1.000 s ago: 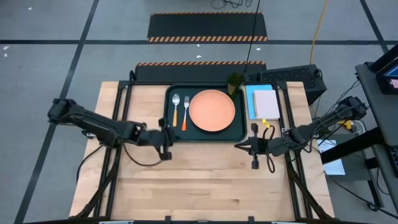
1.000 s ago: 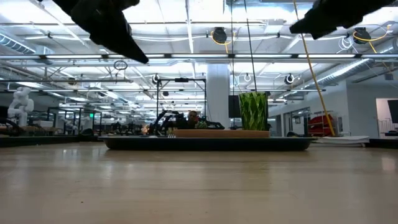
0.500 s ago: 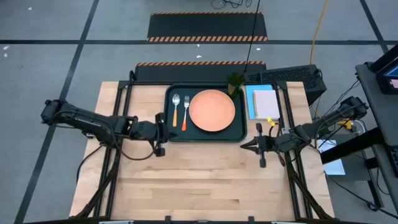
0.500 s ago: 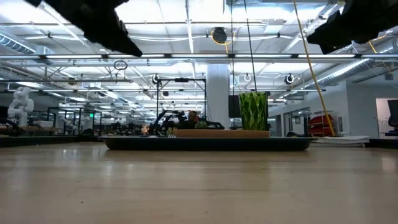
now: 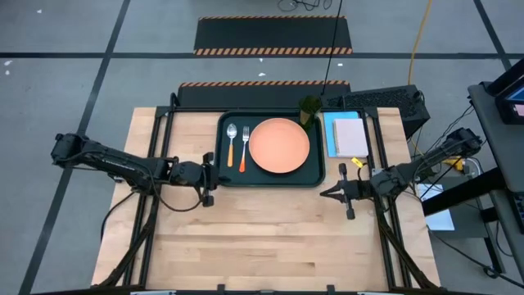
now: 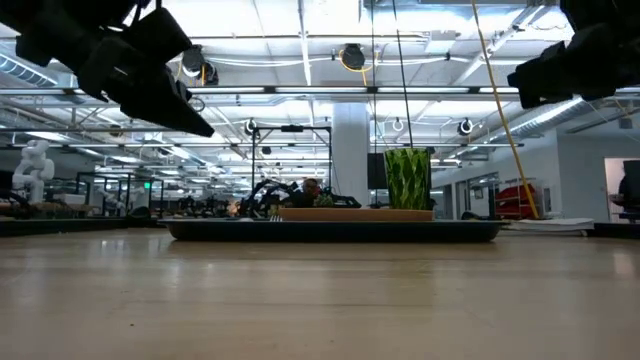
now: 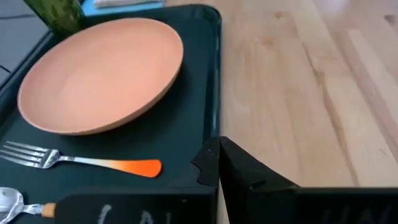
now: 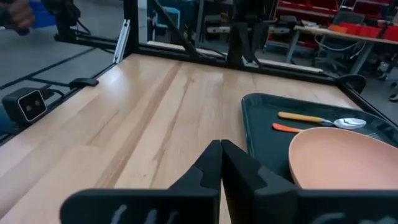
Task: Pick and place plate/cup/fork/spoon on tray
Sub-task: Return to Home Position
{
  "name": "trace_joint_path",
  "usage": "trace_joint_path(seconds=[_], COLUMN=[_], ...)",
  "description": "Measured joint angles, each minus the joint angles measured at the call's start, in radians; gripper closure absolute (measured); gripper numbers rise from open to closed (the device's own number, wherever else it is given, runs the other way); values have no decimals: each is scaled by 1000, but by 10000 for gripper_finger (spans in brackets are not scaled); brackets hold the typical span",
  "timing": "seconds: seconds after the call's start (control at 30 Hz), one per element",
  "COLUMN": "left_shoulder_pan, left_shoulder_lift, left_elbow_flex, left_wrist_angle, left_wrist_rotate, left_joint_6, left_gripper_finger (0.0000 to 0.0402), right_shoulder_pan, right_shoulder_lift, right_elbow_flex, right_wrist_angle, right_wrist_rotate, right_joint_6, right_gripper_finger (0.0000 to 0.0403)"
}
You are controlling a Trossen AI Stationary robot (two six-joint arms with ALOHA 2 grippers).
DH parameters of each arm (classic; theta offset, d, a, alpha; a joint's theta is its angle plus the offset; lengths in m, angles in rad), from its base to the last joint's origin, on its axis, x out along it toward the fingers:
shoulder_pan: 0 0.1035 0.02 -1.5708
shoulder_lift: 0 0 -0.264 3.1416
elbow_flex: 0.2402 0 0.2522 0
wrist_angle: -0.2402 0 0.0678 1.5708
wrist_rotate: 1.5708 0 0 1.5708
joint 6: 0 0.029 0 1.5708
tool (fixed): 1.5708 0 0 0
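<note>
The dark tray (image 5: 223, 168) lies at the far middle of the table. On it rest the salmon plate (image 5: 279, 146), the fork (image 5: 244, 148) and the spoon (image 5: 232, 140) side by side left of the plate, and the green cup (image 5: 309, 108) upright in the far right corner. My left gripper (image 5: 214, 171) hovers shut just off the tray's near left corner, its fingertips (image 7: 214, 150) above the rim (image 7: 216, 93). My right gripper (image 5: 322, 194) is shut and hangs above bare wood near the tray's near right corner; its fingertips (image 8: 221, 149) point toward the table's left.
A pink-and-blue notepad (image 5: 347, 136) lies right of the tray. A black keyboard (image 5: 377, 100) sits beyond the table's far right corner. The bare wooden top (image 5: 270, 242) spreads over the near half of the table.
Both arms have drawn back and sunk. My left gripper went toward the table's left edge, away from the tray's near side, and lower. My right gripper went toward the table's right edge and lower. The things on the tray have stayed put.
</note>
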Motion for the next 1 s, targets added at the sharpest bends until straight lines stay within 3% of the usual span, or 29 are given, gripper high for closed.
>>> trace_joint_path(seconds=[0.47,0.6,1.0], left_shoulder_pan=[84,100,106], left_shoulder_lift=[-225,-282,-383], left_elbow_flex=[-268,-339,-398], left_wrist_angle=[264,321,330], left_wrist_rotate=[130,149,149], left_joint_6=[28,27,16], left_gripper_finger=[395,390,397], right_shoulder_pan=[-5,-5,-17], right_shoulder_lift=[-144,-170,-200], right_elbow_flex=[-93,-155,-168], right_wrist_angle=[39,132,148], right_wrist_rotate=[-121,-124,-143], right_joint_6=[-7,-28,-35], right_gripper_finger=[403,403,403])
